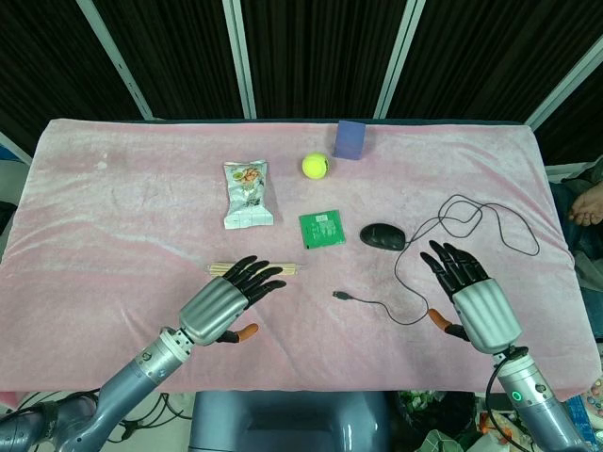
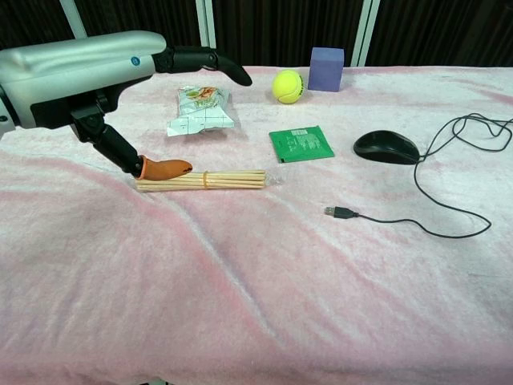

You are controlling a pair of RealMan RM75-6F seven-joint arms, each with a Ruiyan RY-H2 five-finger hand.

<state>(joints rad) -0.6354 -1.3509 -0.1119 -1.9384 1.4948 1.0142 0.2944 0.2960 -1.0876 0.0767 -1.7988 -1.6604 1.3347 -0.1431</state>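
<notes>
In the head view the left hand (image 1: 229, 298) covers the middle of the bundle of sticks (image 1: 290, 269), so only its ends show beside the fingers. The chest view cuts the same hand off at the left edge, and the right hand (image 1: 469, 292) lies outside that view altogether. The print on the snack packet (image 1: 248, 194) beyond the left hand is too small to read, as is that on the green packet (image 1: 321, 229)

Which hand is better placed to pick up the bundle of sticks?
Left. The left hand hovers high and a little short of the sticks. The right hand is far off, past the mouse.
</notes>
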